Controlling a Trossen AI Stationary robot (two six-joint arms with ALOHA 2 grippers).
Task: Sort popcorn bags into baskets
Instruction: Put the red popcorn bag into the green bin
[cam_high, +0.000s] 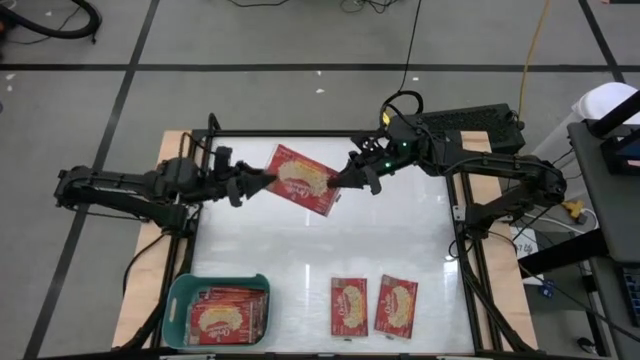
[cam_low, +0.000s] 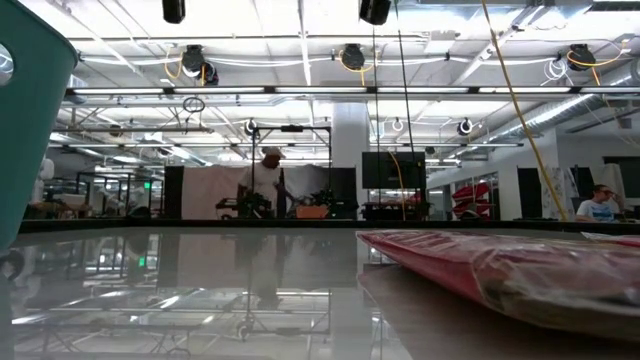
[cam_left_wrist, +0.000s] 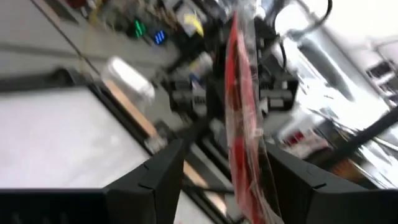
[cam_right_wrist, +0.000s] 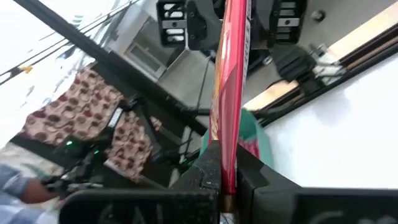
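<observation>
One popcorn bag (cam_high: 303, 180), red with a yellow-cream picture, hangs in the air over the table's far middle, between my two grippers. My right gripper (cam_high: 338, 182) is shut on its right end. My left gripper (cam_high: 266, 183) is open at the bag's left end. Its fingers (cam_left_wrist: 163, 171) stand on either side of the bag (cam_left_wrist: 244, 124), and a gap shows on one side. At the near left stands the teal basket (cam_high: 178, 300) with several bags lying in it. Two more bags (cam_high: 349, 305) (cam_high: 396, 304) lie flat on the table near its front edge. My right gripper pinches the bag's right-hand edge (cam_right_wrist: 227, 146) between its two fingers. The fingers come in level from the table's right. The bag is lifted clear of the table and reaches out from the fingers toward my left gripper, its printed face showing from above.
The white tabletop (cam_high: 300, 250) has a dark frame around it. In the low view, one lying bag (cam_low: 500, 270) fills the near right and the basket's wall (cam_low: 30, 120) the left. A person stands far off in the room behind.
</observation>
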